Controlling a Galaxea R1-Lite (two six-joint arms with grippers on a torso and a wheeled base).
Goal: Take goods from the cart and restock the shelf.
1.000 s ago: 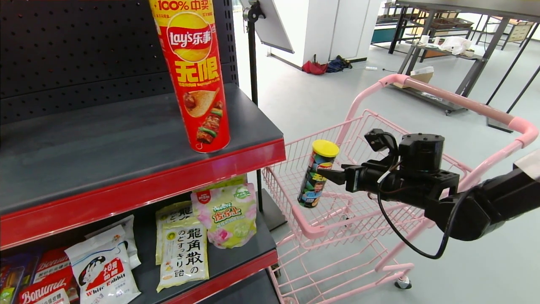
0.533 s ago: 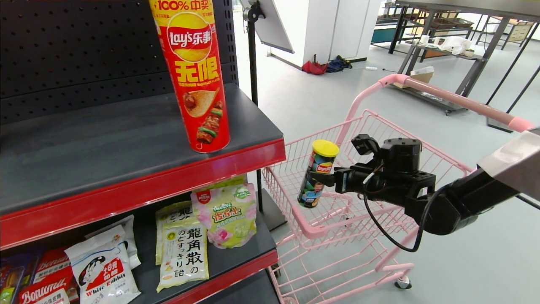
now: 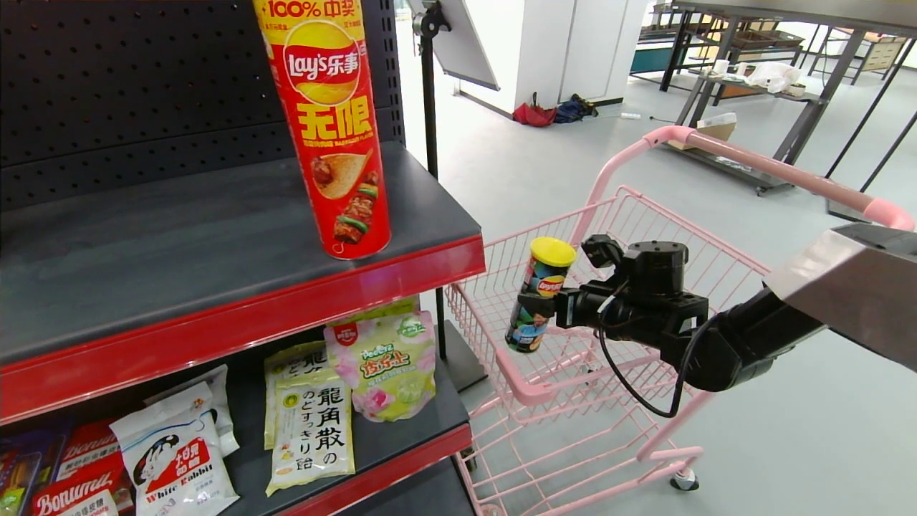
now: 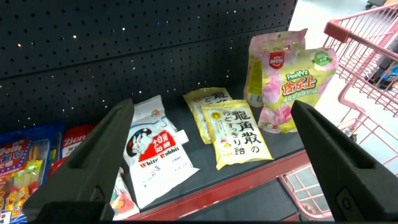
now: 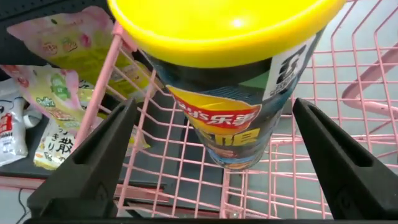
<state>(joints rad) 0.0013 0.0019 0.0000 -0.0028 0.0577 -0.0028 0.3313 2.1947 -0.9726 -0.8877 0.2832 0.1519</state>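
A small chip can with a yellow lid stands upright in the front corner of the pink cart. My right gripper is at the can's mid-height, open, with one finger on either side. In the right wrist view the can sits between the spread fingers, apart from both. A tall red chip can stands on the upper shelf near its front edge. My left gripper hangs open in front of the lower shelf, holding nothing.
Snack bags lie on the lower shelf, among them a pink-green pouch and a white candy bag. A black pole stands between shelf and cart. The upper shelf has free room left of the red can.
My right arm has moved left toward the small can, bringing its open fingers around it. The can and the shelf goods have not moved.
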